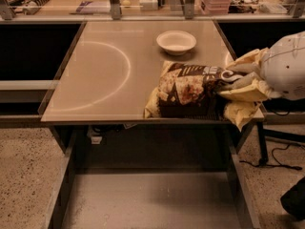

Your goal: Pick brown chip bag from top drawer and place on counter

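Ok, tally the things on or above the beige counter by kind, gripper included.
Chip bags: 1, the brown chip bag, at the front right edge of the counter.
Bowls: 1, the white bowl, near the back.
Grippers: 1, the gripper, shut on the bag's right end.
Total: 3.

No word, brand or number can be read anywhere. The brown chip bag (186,90) bears white script lettering just left of the gripper (232,81), which clamps the bag's right end at the counter's (95,75) front right corner, but its letters cannot be made out.
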Motion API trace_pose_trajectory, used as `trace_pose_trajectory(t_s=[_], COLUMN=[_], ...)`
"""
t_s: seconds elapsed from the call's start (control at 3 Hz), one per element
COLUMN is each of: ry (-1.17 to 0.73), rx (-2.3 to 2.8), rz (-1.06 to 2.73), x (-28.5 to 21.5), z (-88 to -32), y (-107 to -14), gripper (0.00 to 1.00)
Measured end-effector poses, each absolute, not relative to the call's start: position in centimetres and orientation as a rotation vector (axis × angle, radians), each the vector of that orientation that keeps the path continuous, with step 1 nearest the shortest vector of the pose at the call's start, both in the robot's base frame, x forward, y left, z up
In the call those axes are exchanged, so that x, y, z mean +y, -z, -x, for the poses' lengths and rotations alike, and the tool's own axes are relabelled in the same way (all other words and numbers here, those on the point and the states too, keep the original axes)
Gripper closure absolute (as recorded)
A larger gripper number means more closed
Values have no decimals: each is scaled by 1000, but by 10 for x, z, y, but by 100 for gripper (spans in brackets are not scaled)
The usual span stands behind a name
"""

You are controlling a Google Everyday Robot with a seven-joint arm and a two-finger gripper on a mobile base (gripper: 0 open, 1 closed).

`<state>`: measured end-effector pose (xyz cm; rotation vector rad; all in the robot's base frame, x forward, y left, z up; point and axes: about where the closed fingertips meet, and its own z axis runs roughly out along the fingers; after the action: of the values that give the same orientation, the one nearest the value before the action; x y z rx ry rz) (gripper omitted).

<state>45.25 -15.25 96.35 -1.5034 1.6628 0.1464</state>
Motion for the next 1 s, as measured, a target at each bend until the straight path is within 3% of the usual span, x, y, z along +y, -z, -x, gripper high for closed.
trace_pose_trajectory(t_s=[1.0], ry=[-191], rx=[1770], rz=[1440], x=[-181], z=[-514], y=[-901], gripper=[100])
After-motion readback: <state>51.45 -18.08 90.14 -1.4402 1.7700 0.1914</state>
